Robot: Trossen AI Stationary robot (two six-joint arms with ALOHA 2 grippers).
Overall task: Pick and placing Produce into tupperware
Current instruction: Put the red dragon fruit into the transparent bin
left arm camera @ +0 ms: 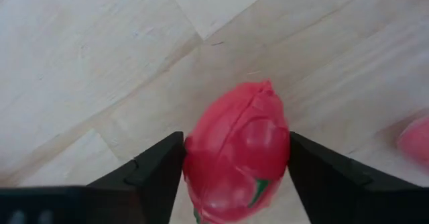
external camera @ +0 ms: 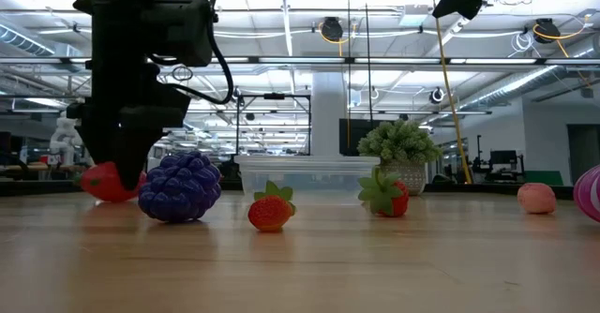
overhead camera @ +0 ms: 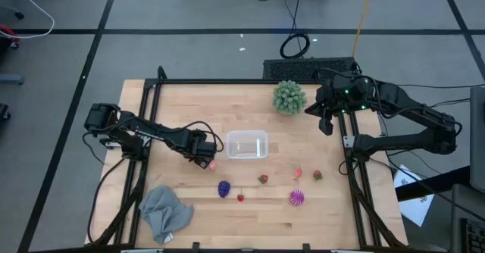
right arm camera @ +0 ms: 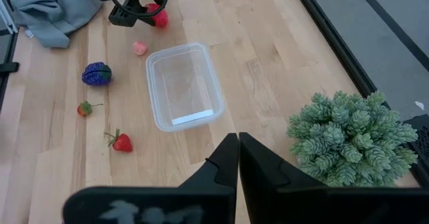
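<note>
My left gripper (overhead camera: 203, 156) points down at the table, left of the clear tupperware (overhead camera: 247, 145), and is closing on a red produce piece (left arm camera: 238, 153). A small pink piece (overhead camera: 213, 164) lies right beside it. More produce lies on the wood nearer the front edge: a purple berry (overhead camera: 224, 188), two strawberries (overhead camera: 241, 197) (overhead camera: 263, 179), a pink piece (overhead camera: 298, 174), a red piece (overhead camera: 317, 175) and a striped magenta one (overhead camera: 296, 198). The tupperware holds nothing. My right gripper (right arm camera: 238, 150) hangs shut, high over the far right, near the green spiky ball. My left gripper has the red piece between its two fingers, one on each of its opposite sides (left arm camera: 189, 163). The fingers come from above, pointing down. In the low view the piece's underside (external camera: 105, 193) sits on the table.
A green spiky ball (overhead camera: 289, 97) stands at the far edge, right of the tupperware. A crumpled grey cloth (overhead camera: 165, 211) lies at the near left corner. Black frame rails run along the table's left and right edges (overhead camera: 350, 170).
</note>
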